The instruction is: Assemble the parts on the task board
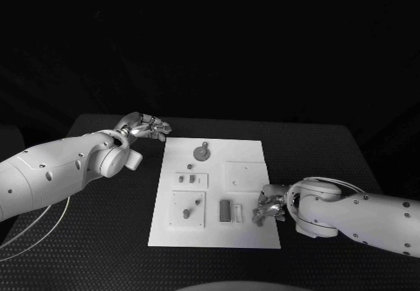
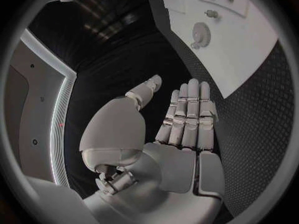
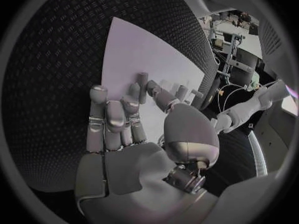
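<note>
black table (image 1: 105, 242) holds the white task board (image 1: 245, 233). right hand (image 1: 267, 208) pinches a small part (image 3: 142, 79) over the board's near right side and could drop it. left hand (image 1: 145, 127) waits, fingers apart, holding nothing.

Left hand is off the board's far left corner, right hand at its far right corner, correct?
Not quite. The left hand is off the task board's far left corner, but the head view shows the right hand at the near part of its right edge.

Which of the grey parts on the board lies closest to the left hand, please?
The round gear-like part at the far end of the board, nearest the left hand. The other parts sit further down the board, toward the right hand.
</note>
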